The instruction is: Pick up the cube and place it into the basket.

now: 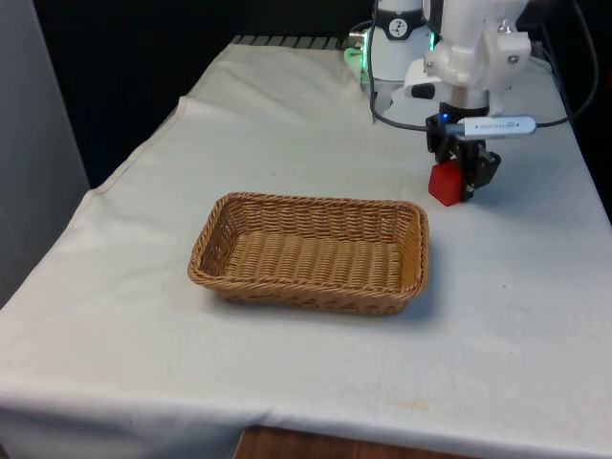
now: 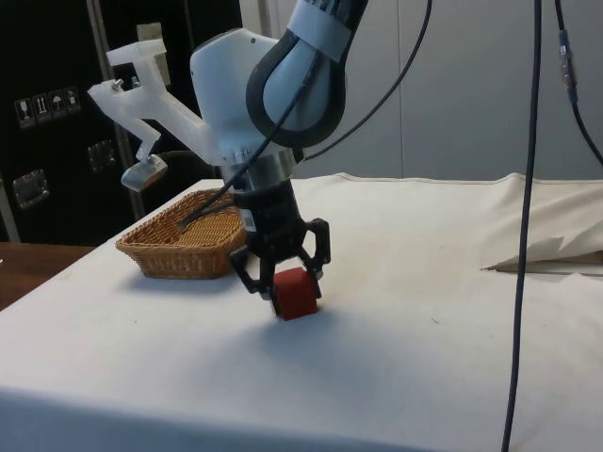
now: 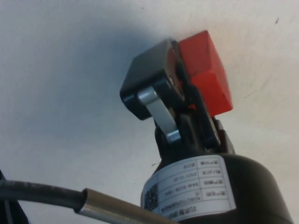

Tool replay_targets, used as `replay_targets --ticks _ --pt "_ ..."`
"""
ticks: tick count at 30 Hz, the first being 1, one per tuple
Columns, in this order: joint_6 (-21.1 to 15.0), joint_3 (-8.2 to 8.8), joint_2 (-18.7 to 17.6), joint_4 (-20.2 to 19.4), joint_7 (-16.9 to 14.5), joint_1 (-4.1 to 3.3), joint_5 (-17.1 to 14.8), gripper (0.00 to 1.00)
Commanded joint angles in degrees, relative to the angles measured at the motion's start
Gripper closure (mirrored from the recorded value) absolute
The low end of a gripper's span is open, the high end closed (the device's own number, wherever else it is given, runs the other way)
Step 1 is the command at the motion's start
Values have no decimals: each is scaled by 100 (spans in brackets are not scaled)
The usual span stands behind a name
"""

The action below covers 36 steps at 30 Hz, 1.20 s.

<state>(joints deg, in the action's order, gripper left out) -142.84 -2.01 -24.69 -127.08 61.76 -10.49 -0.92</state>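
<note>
The red cube [image 1: 443, 185] sits between the black fingers of my gripper [image 1: 463, 182] at the table's far side, toward the front view's right. In the side view the cube [image 2: 295, 293] is tilted, its lower corner at the white cloth, and the gripper [image 2: 283, 285] is shut on it. The wrist view has one finger [image 3: 149, 84] pressed flat against the cube [image 3: 205, 70]; the other finger is hidden behind it. The woven wicker basket [image 1: 316, 203] stands empty in the middle of the table, a short way from the cube.
The white cloth [image 1: 287, 124] covers the whole table. A black cable [image 2: 523, 235] hangs down at the side view's right. The robot's base [image 1: 397, 48] stands just behind the gripper. The basket [image 2: 179, 259] is beyond the arm in the side view.
</note>
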Motion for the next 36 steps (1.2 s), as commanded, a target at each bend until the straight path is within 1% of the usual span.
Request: replay_targets --ticks 1,2,10,14,15,17,22,23,24,25,26,27,32,33,36 --pt "-6 -6 6 -6 -6 0 -6 93" --pt "0 -6 6 -6 -6 0 -6 100" --pt "0 -6 11 -6 -11 0 -6 100" --pt "17 0 195 -103 17 -11 6 100" --pt "17 0 92 -34 0 -6 0 100" --pt "17 0 350 -206 23 -23 11 100" --pt "6 0 613 -390 23 -34 17 100" --pt "6 0 710 -447 17 -40 11 100" --pt "29 0 653 -413 0 -29 6 100" --pt "6 -6 751 -470 17 -40 11 100" --pt "6 -6 751 -470 17 -40 11 100" --pt "6 -6 825 -510 11 -40 6 100" --pt "6 -17 963 -579 -6 -34 -6 100" --pt "29 -6 945 -561 0 -34 6 100" --pt "17 -17 1083 -630 -6 -40 0 100"
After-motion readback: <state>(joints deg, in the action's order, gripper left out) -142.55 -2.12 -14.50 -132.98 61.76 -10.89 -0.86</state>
